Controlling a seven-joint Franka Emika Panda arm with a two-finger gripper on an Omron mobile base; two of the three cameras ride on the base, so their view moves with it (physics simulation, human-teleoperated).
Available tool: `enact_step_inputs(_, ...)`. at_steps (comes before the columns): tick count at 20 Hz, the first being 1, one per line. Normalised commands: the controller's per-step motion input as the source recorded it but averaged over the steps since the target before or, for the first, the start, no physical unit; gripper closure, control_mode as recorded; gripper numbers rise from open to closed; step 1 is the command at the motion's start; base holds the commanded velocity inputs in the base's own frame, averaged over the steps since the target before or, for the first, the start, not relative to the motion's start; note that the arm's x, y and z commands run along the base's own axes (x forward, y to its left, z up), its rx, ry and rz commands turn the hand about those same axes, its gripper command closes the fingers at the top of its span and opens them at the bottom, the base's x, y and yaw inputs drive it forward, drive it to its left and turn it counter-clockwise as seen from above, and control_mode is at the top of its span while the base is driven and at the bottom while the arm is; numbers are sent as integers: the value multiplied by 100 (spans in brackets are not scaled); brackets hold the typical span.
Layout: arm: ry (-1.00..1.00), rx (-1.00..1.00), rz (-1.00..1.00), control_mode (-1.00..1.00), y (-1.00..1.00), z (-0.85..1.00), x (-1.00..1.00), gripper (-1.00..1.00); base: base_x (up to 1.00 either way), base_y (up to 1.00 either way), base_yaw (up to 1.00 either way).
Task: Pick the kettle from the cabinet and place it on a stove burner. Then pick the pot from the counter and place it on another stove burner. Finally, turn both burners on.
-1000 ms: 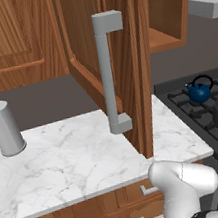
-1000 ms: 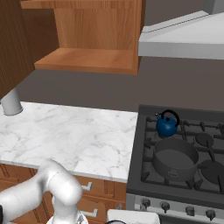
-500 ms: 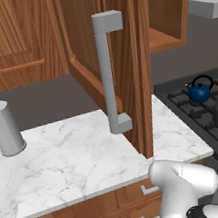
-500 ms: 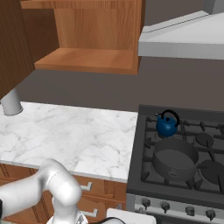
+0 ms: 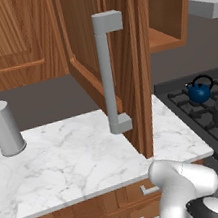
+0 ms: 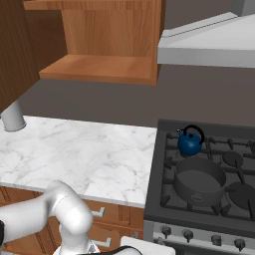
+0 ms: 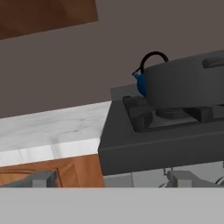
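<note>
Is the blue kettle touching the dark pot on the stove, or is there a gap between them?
Apart. In the right base view the kettle stands on a rear burner and the pot on the burner in front of it, with a strip of black grate showing between them.

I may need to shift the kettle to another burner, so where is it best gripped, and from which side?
Grip the kettle by the top of its thin black arched handle, coming straight down from above. It stands upright on a rear burner, its round glossy body looks too wide and slick to pinch, and the pot sits just in front, likely blocking a low frontal approach.
</note>
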Motion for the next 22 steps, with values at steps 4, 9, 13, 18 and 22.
enact_step_inputs(4,-2,0,-1,-100,-6,-6,3,-100,0,0,0)
enact_step_inputs(9,0,0,0,-100,-15,-4,0,-100,0,0,0)
enact_step_inputs(13,0,0,0,-100,-8,0,6,-100,0,0,0)
enact_step_inputs(18,0,0,0,-100,0,-5,18,-100,0,0,0)
enact_step_inputs(22,0,0,0,-100,0,-18,15,-100,0,0,0)
